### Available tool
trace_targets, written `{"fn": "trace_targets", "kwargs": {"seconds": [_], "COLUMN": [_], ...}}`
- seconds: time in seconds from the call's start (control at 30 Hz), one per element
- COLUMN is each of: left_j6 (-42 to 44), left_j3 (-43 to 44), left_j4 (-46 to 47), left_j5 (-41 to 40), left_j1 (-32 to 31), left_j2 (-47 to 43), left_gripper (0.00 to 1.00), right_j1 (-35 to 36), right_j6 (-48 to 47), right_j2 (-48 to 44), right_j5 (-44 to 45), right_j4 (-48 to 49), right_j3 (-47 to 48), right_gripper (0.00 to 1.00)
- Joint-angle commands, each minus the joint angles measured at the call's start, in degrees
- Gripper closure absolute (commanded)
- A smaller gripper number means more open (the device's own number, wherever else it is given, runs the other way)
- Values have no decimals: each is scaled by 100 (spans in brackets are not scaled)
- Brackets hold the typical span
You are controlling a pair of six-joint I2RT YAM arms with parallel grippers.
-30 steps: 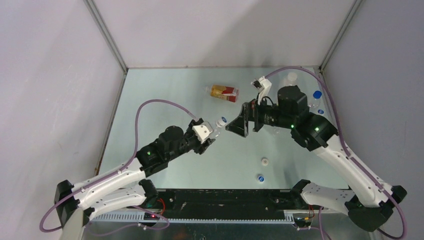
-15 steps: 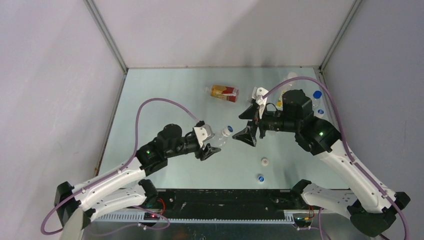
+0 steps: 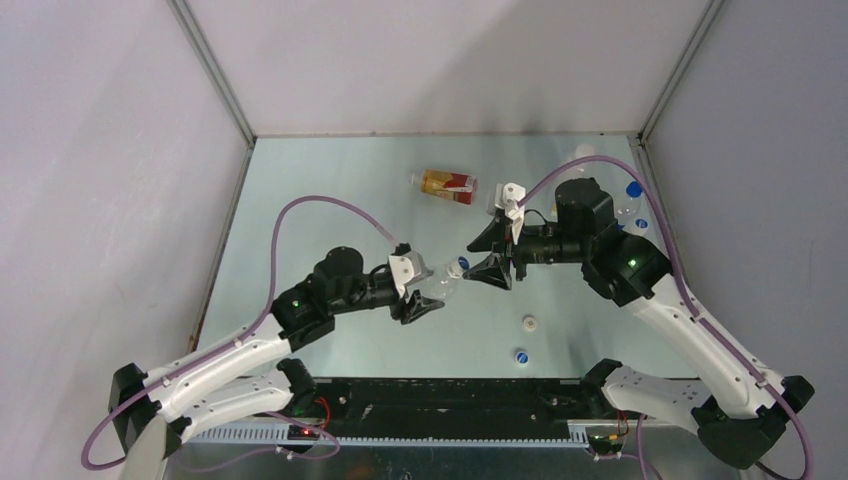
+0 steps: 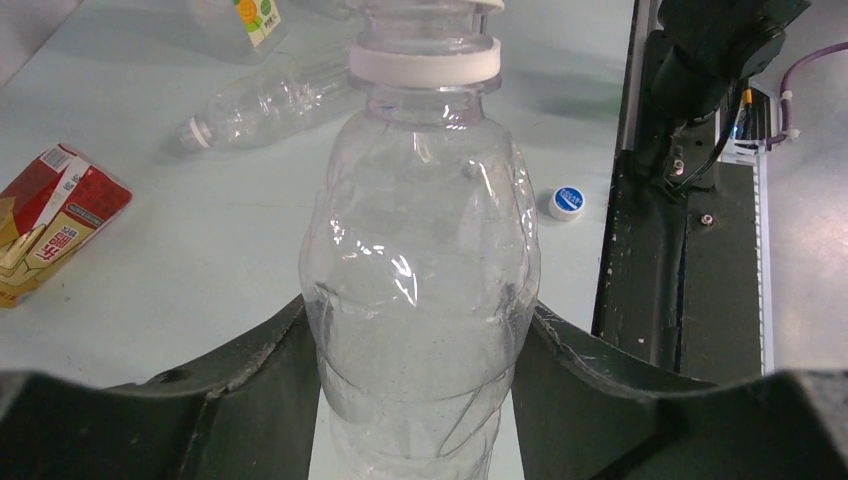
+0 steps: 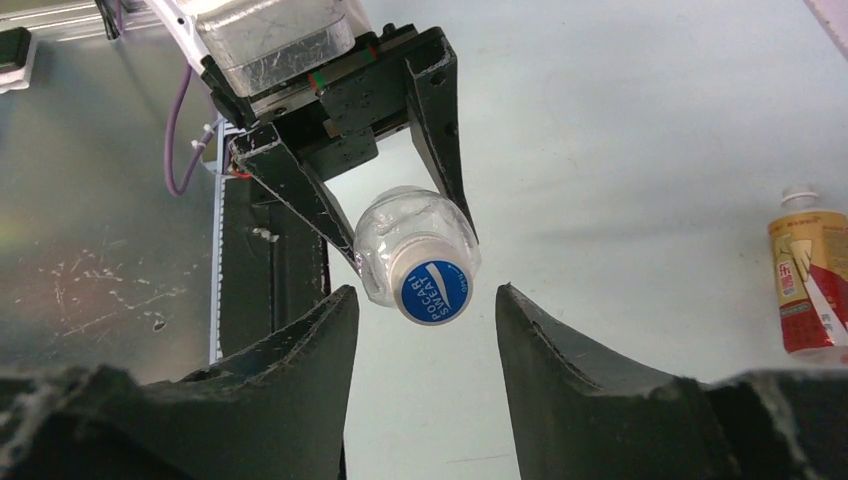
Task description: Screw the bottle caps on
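Observation:
My left gripper is shut on the body of a clear bottle, holding it off the table with its neck toward the right arm. The black fingers press both sides of the bottle. A blue cap sits on this bottle's neck. My right gripper is open, with one fingertip on each side of the cap and a gap on both sides. In the top view the right gripper meets the bottle's mouth end. An amber bottle with a red-orange label lies at the back.
A loose white cap and a loose blue cap lie near the front edge. Another clear bottle lies on its side beside a yellow-labelled bottle. More bottles with blue tops sit behind the right arm.
The right gripper has come up to the capped end of the bottle and its jaws have narrowed around the cap. The left gripper has shifted the bottle slightly right and down.

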Motion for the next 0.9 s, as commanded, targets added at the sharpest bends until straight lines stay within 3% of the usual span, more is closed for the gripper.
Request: {"fn": "trace_targets", "kwargs": {"seconds": [0.0,0.57,0.87], "left_j6": [-76,70,182], "left_j3": [347,432,622], "left_j4": [323,139,-206], "left_j5": [179,231,167], "left_j1": [33,33,33], "left_j2": [-5,6,92], "left_gripper": [100,100,100], "right_j1": [-19,-22,41], "right_j6": [-106,21,-166], "right_j2": [94,251,263], "right_j5": [-267,-522,-480], "right_j4": [106,133,9], "right_j3": [-17,-4,-4], "right_gripper": [46,60,72]}}
